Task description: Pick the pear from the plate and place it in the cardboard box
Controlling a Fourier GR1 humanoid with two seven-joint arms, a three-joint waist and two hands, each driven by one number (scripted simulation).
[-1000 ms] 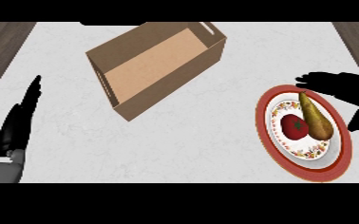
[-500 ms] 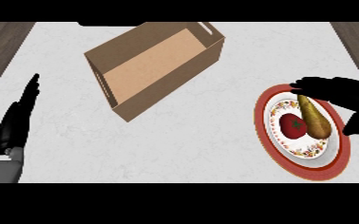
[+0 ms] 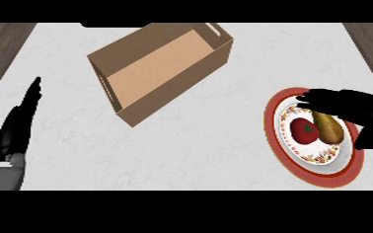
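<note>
Right hand (image 3: 342, 103) advanced; pear (image 3: 329, 127) lengthwise.

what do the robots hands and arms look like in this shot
Both hands are plain matte black with no visible markings or cables. The left hand shows slim, tapering fingers, and a bit of light grey forearm follows below it. The right hand is a dark shape; its forearm is out of view.

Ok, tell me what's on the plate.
On the plate lie a red tomato and the pear, side by side. The right hand covers the pear's upper end.
</note>
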